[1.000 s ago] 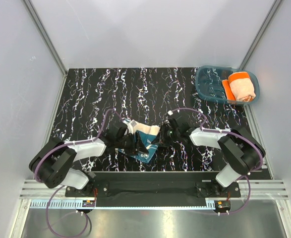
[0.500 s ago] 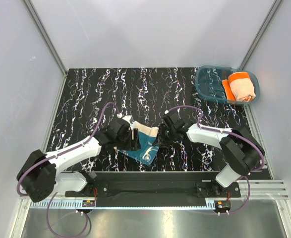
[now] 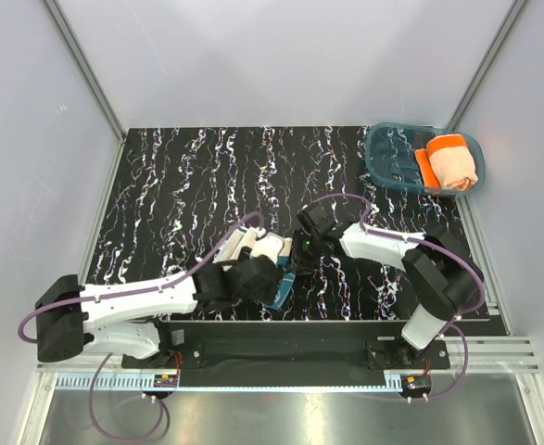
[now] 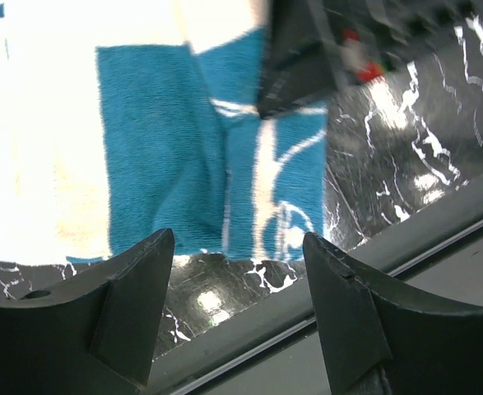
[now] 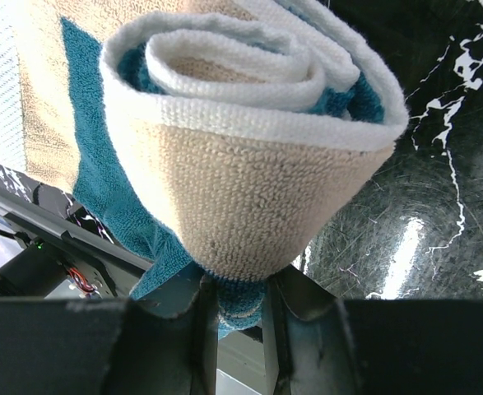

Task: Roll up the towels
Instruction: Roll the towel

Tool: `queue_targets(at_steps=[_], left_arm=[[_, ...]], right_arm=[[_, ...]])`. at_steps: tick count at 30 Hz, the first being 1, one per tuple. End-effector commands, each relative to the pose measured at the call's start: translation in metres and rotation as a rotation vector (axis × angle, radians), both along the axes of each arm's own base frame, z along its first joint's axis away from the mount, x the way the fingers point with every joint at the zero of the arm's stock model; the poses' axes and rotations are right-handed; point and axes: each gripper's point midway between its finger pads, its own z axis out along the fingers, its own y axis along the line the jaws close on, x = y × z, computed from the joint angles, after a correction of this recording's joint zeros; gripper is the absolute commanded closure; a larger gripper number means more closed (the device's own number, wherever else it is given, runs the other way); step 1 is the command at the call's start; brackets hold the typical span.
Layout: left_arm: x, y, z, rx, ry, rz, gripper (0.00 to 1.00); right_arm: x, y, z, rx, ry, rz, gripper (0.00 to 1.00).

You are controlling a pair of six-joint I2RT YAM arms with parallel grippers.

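The dark teal towel [image 3: 270, 250] lies near the table's front edge, partly rolled, cream back outward. In the right wrist view the roll [image 5: 249, 181] shows as a spiral of cream and teal, and my right gripper [image 5: 239, 300] is shut on its teal end. From above, the right gripper [image 3: 295, 254] sits at the roll's right end. My left gripper [image 3: 259, 278] hovers over the towel's near edge. Its jaws [image 4: 237, 247] are open and empty above the flat teal part [image 4: 175, 148]. The orange towel [image 3: 453, 162] lies rolled in the blue tray [image 3: 392, 158].
The blue tray stands at the back right corner of the black marbled table [image 3: 179, 176]. The table's front edge and the metal rail [image 4: 364, 280] run just beneath the left gripper. Grey walls enclose the table on three sides.
The left arm has risen and turned, still over the towel's near edge, jaws wider. The right gripper has stayed in place with the roll, and less flat towel shows.
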Motion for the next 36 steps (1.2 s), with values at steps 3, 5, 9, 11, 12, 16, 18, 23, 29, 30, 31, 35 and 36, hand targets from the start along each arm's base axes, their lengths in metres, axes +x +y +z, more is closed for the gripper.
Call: queue_targets(at_steps=[3, 5, 9, 11, 12, 16, 18, 23, 29, 30, 31, 35, 36], left_arm=[[0.005, -0.023, 0.009, 0.065, -0.112, -0.032, 0.3], [0.0, -0.03, 0.0, 0.085, -0.1, -0.052, 0.28], [-0.003, -0.04, -0.018, 0.105, -0.076, -0.061, 0.27], [-0.004, -0.043, -0.031, 0.13, -0.06, -0.068, 0.27], [-0.005, -0.043, -0.039, 0.145, -0.049, -0.074, 0.27], [-0.009, -0.047, -0.051, 0.163, -0.034, -0.088, 0.27], [-0.009, -0.046, -0.057, 0.18, -0.031, -0.086, 0.27], [-0.012, -0.046, -0.043, 0.253, -0.105, -0.058, 0.27], [-0.001, -0.039, -0.001, 0.39, -0.264, 0.035, 0.26], [0.003, -0.037, 0.004, 0.406, -0.297, 0.063, 0.26], [0.003, -0.036, 0.011, 0.435, -0.31, 0.064, 0.26], [-0.005, -0.041, 0.008, 0.506, -0.359, 0.04, 0.25], [-0.007, -0.043, 0.006, 0.502, -0.354, 0.041, 0.25]], right_arm=[[-0.01, -0.012, -0.017, -0.111, 0.037, 0.003, 0.98], [-0.011, -0.012, -0.016, -0.113, 0.04, 0.003, 0.98], [-0.013, -0.013, -0.014, -0.117, 0.039, 0.006, 0.98], [-0.013, -0.013, -0.013, -0.113, 0.035, 0.008, 0.98], [-0.013, -0.013, -0.013, -0.115, 0.037, 0.009, 0.98], [-0.014, -0.012, -0.015, -0.112, 0.041, 0.013, 0.98], [-0.014, -0.011, -0.015, -0.105, 0.044, 0.017, 0.98], [-0.013, -0.009, -0.017, -0.098, 0.046, 0.02, 0.98], [-0.013, -0.007, -0.018, -0.096, 0.049, 0.023, 0.98], [-0.013, -0.007, -0.017, -0.095, 0.047, 0.025, 0.98], [-0.013, -0.008, -0.018, -0.1, 0.051, 0.024, 0.98], [-0.012, -0.006, -0.016, -0.101, 0.048, 0.033, 0.98], [-0.012, -0.006, -0.016, -0.102, 0.048, 0.034, 0.98]])
